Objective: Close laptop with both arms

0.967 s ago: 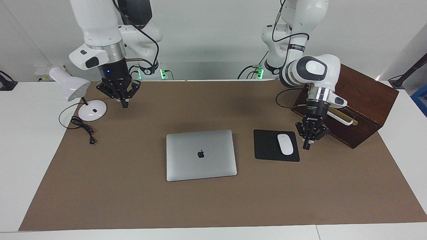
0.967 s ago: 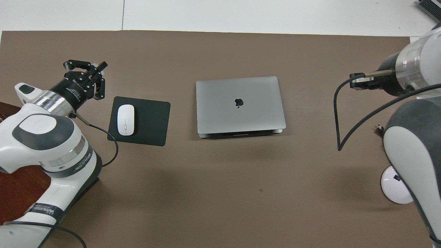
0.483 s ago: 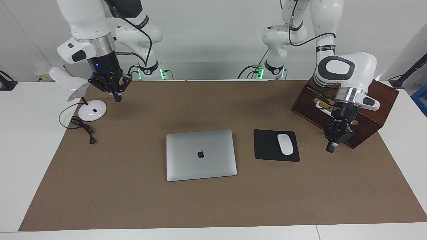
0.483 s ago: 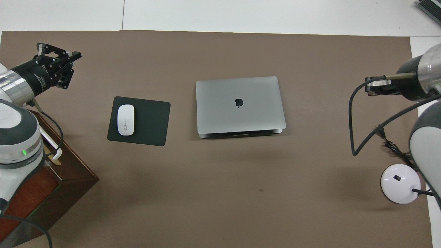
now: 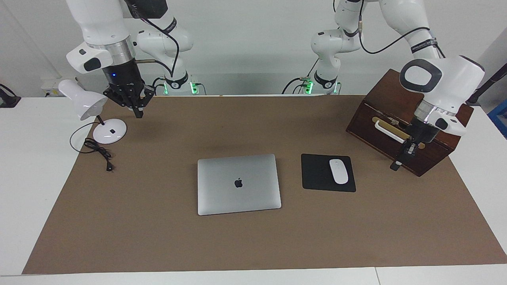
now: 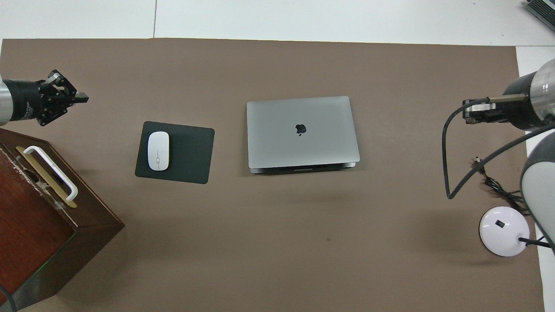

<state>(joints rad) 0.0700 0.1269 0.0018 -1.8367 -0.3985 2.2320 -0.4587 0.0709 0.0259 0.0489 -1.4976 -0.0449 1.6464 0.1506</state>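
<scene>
The laptop (image 5: 239, 184) is lying shut in the middle of the mat, and the wooden box (image 5: 435, 114) is sitting close under your left gripper (image 5: 395, 165), which is pinched shut on nothing. Your right gripper (image 5: 138, 114), fingertips together and empty, is hanging by the lamp (image 5: 85, 103); a careless swing is risking either one.

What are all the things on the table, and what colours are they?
laptop: one, silver-grey, lid shut, middle of the mat.
mouse pad: one, black, beside the laptop toward the left arm's end.
mouse: one, white, on the mouse pad.
wooden box: one, dark brown with a white handle, at the left arm's end.
desk lamp: one, white with a black cord, at the right arm's end.
mat: one, brown, covering the table.
left gripper: one, black, fingers shut, in front of the box.
right gripper: one, black, up beside the lamp.
</scene>
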